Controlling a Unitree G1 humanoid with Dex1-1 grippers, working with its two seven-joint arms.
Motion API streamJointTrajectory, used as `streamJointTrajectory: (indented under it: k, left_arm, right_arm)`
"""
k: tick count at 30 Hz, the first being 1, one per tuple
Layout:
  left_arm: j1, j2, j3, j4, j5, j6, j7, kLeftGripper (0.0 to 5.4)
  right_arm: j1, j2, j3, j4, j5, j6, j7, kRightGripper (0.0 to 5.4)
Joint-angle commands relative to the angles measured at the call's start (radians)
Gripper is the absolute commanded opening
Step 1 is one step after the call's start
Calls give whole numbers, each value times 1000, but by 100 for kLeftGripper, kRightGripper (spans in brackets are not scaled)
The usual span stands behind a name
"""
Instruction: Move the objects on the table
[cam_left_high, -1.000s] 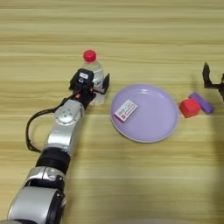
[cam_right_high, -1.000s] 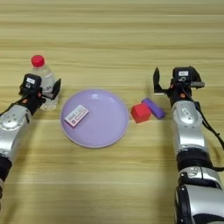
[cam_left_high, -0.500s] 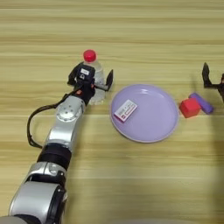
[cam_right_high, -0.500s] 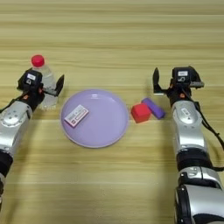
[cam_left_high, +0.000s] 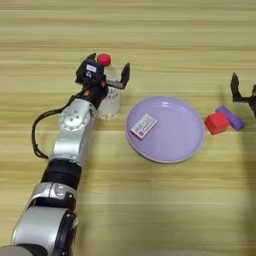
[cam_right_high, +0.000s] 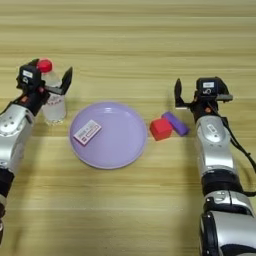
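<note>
Now the left gripper (cam_left_high: 107, 72), fingers spread, is straddling the clear plastic water bottle with a red cap (cam_left_high: 108, 92), left of the round lilac plate (cam_right_high: 120, 145). Right gripper (cam_right_high: 200, 95) is hovering spread-fingered beside the small purple rectangular block (cam_right_high: 176, 123) and small red cube (cam_right_high: 161, 128).

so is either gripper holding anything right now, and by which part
Nothing is held. The left gripper is open around the water bottle near its cap; the right gripper is open, empty.
</note>
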Motion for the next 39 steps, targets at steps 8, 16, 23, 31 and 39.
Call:
streamJointTrajectory:
  k: [8, 16, 23, 31, 39]
  left_arm:
    - [10, 12, 17, -81, -17, 48, 12, 539]
    - [39, 7, 20, -218, -50, 67, -9, 539]
    - [30, 23, 92, -300, -125, 54, 0, 539]
    - [-19, 94, 211, -234, -145, 39, 52, 539]
    - [-73, 163, 264, -3, -84, -18, 128, 539]
  right_arm:
    - [-14, 0, 2, 23, -9, -11, -2, 540]
    - [-18, 3, 1, 30, -12, -14, -3, 540]
    - [-21, 5, 2, 38, -13, -20, -3, 540]
    - [-18, 11, 4, 29, -15, -20, -8, 540]
    - [1, 19, 6, -23, -13, -10, -6, 540]
